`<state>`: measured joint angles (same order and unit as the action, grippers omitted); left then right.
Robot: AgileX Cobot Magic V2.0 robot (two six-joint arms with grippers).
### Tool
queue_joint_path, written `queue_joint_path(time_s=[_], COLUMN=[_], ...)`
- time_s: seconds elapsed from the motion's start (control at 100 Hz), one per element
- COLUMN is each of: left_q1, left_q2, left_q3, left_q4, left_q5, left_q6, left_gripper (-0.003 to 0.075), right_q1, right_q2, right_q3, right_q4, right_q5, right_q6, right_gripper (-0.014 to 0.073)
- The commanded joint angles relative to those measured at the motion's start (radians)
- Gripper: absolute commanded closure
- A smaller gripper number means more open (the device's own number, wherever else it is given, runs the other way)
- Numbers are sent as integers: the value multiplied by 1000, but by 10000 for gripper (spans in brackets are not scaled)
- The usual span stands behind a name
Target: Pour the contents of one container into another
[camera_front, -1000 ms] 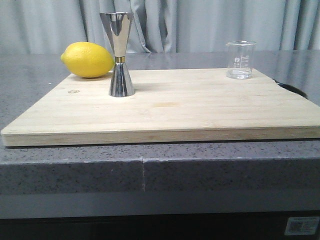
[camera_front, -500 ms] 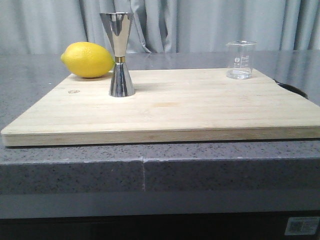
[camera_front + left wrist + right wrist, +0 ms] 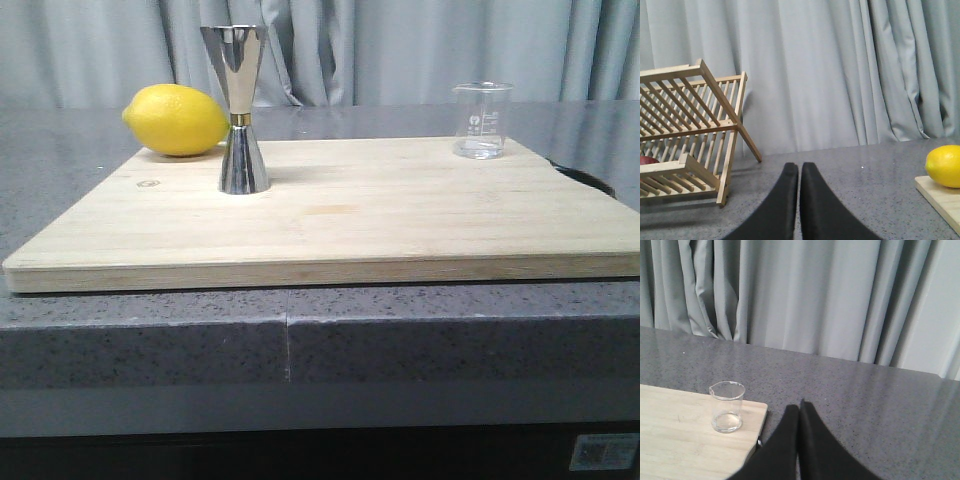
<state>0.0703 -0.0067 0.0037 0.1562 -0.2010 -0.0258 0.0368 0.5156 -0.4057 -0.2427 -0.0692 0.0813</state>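
A small clear glass beaker [image 3: 482,120] with white markings stands upright at the far right corner of the wooden board [image 3: 340,215]; the right wrist view shows it too, the beaker [image 3: 727,407] near the board's corner [image 3: 690,440]. A tall shiny steel jigger [image 3: 240,108] with a gold waist band stands upright at the board's left. My right gripper [image 3: 799,409] is shut and empty, over the grey counter beside the board, apart from the beaker. My left gripper [image 3: 799,167] is shut and empty, over the counter left of the board. Neither arm appears in the front view.
A yellow lemon [image 3: 176,120] lies behind the jigger at the board's far left edge, also the lemon [image 3: 944,166] in the left wrist view. A wooden dish rack [image 3: 687,135] stands on the grey counter [image 3: 300,340] to the left. Grey curtains hang behind.
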Motion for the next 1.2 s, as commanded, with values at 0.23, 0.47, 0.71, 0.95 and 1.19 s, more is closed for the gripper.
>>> queue_joint_path(time_s=[0.23, 0.47, 0.71, 0.95, 1.19], left_q1=[-8, -8, -8, -8, -8], left_q2=[-20, -20, -20, -20, -20], left_q3=[29, 29, 29, 29, 29], left_q4=[-6, -10, -26, -26, -26], left_q5=[-17, 41, 52, 52, 52], left_q6=[-25, -25, -25, -25, -25], left_gripper=[739, 739, 739, 739, 739], right_q1=[1, 1, 1, 1, 1], right_q2=[0, 0, 0, 0, 0], right_q3=[-24, -24, -24, -24, -24], right_q4=[-5, -5, -5, -5, -5], right_q5=[-80, -80, -80, -80, -80], right_q6=[-3, -3, -3, -3, -3], right_gripper=[661, 661, 661, 661, 661])
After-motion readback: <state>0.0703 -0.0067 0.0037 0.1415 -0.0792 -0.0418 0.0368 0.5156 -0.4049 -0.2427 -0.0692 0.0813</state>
